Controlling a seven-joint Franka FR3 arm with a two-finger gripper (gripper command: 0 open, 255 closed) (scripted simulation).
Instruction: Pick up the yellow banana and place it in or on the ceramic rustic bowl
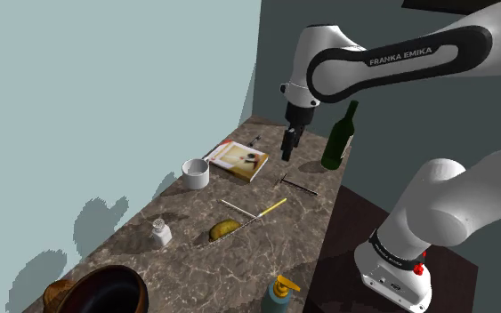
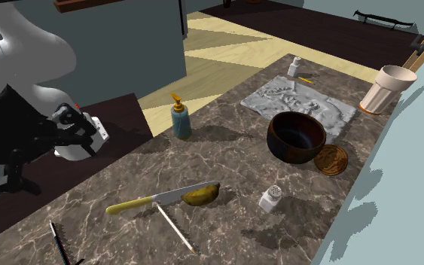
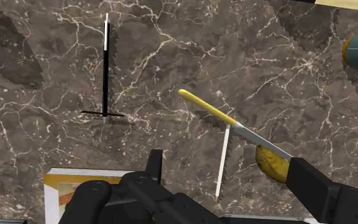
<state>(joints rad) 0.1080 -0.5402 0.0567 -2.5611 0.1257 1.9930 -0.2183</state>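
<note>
Dark marbled counter against pale wall. Yellow banana lies mid-counter, with knife blade across it and yellow handle pointing away. Thin white stick just beside knife, white shaker near banana. Dark brown bowl further along, apart from banana. Gripper hangs above counter near book and green bottle, fingers spread, grasping nothing.
</note>
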